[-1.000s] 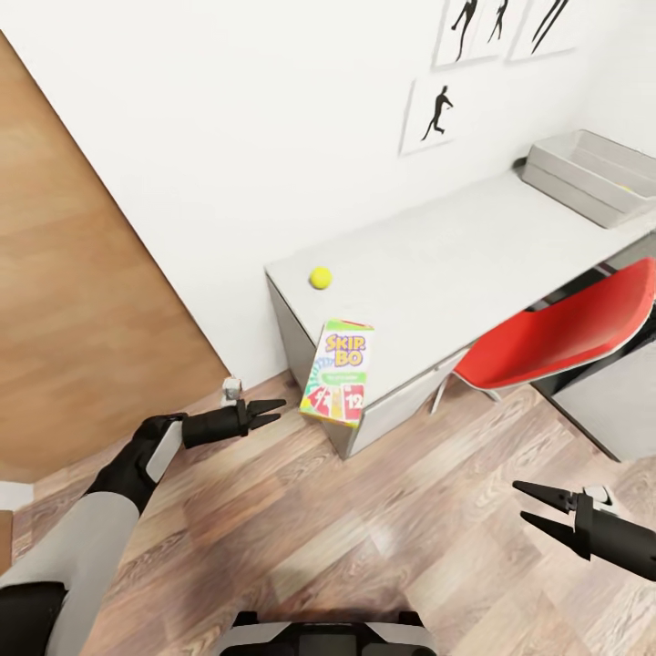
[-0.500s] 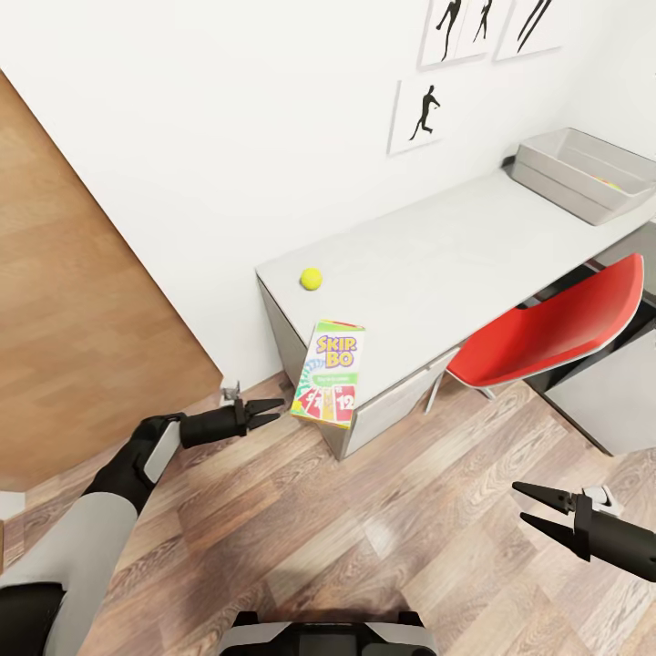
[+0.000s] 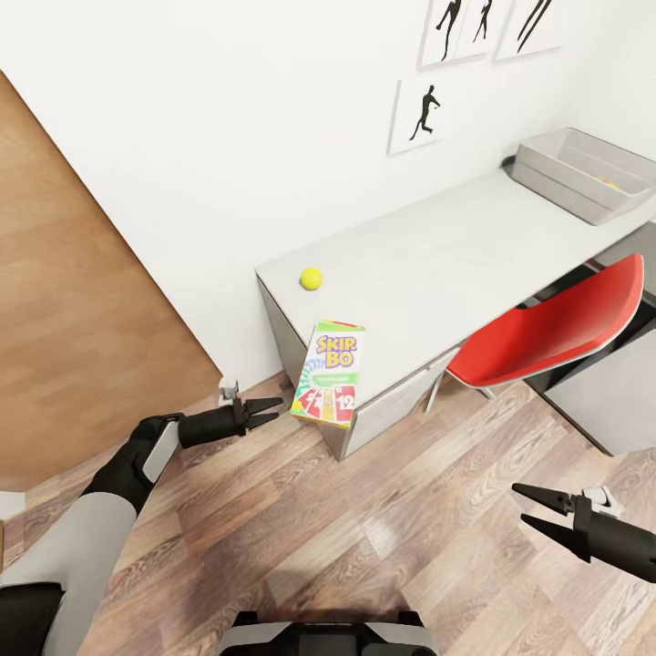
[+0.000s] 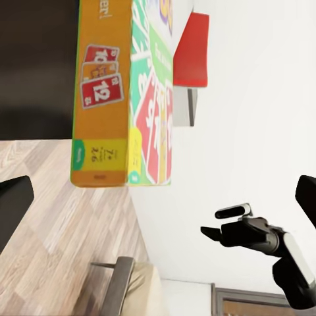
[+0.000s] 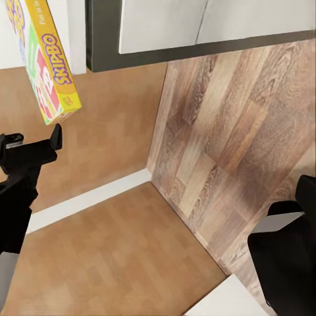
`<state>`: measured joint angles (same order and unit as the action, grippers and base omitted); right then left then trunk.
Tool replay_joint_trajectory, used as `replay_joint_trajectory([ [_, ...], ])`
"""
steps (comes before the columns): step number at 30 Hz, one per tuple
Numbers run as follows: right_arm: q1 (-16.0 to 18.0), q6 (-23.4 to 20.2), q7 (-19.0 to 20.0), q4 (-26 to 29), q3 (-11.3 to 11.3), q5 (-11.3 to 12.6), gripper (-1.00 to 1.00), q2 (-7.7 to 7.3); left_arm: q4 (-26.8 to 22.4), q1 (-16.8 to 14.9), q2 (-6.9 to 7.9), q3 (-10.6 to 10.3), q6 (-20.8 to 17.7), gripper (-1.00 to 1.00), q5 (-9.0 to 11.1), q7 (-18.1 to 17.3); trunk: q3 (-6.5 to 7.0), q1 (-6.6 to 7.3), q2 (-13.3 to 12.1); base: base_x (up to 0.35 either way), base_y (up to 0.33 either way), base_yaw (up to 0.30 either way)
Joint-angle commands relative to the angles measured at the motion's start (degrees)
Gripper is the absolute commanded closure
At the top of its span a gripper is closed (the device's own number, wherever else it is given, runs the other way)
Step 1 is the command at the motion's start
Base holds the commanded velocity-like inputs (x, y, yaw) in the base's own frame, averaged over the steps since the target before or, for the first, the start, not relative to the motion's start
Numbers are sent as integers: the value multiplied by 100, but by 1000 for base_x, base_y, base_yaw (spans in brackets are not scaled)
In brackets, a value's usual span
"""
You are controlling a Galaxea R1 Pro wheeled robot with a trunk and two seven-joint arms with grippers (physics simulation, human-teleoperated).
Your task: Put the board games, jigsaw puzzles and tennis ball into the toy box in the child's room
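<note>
A long grey counter [image 3: 474, 246] is seen against the white wall [image 3: 228, 137], above a wood-plank floor [image 3: 364, 547]. A brown wooden door panel [image 3: 73, 310] is seen at the left of the head view. A red chair [image 3: 556, 333] is tucked under the counter's front edge. The grey toy box [image 3: 583, 173] sits at the counter's far right end, near the wall; something coloured is glimpsed inside but cannot be identified.

The Skip-Bo board game [image 3: 329, 374] is found at the counter's near left corner, overhanging the left end edge. Its long axis runs from the counter top out over the floor, the title end lying on the counter side and the card-picture end hanging past the edge, level with the top. In the left wrist view the box [image 4: 125, 92] is seen corner-on, its narrow side and card-picture face both showing.

The tennis ball [image 3: 312, 278] rests on the counter near the left end, behind the game and apart from it.

The left pincer [image 3: 267, 412] is held above the floor, just left of the game's outer end, not touching it; its fingers are spread and nothing is held. The right pincer [image 3: 536, 507] hangs over the floor at lower right, well apart from the counter, likewise released and holding nothing.
</note>
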<state>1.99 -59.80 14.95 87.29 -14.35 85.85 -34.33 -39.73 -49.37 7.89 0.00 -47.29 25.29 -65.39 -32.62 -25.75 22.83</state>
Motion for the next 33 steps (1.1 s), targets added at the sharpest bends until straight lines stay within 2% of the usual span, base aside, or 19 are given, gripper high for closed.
replay_joint_trajectory([
  [1, 3, -20, 60, -1, -5, -88, -100, -1, 1, -3, -1, -2, -37, -100, 14, -5, -7, -3, 9, 0, 0, 0],
  [4, 3, -20, 65, -1, -12, -230, -100, 3, 1, -2, 1, 2, -36, -100, 6, 2, -7, -3, 9, 0, 0, 0],
  [8, 3, -20, 68, -1, -15, -306, -100, 4, 1, -2, 2, 11, -44, -100, 2, 18, -7, -3, 9, 16, 7, 0],
  [15, 3, -20, 70, -1, -16, -330, -100, 6, 8, -3, 10, 19, -44, -100, -5, 48, -7, -3, 9, 147, 70, 0],
  [27, 3, -20, 70, -1, -16, -332, -100, 5, 10, -2, 5, 18, -35, -100, -8, 68, -7, -3, 9, 29, 9, 0],
  [33, 3, -20, 70, -1, -16, -332, -100, 5, 17, -2, 2, 17, -32, -100, -8, 80, -7, -3, 9, 178, 79, 0],
])
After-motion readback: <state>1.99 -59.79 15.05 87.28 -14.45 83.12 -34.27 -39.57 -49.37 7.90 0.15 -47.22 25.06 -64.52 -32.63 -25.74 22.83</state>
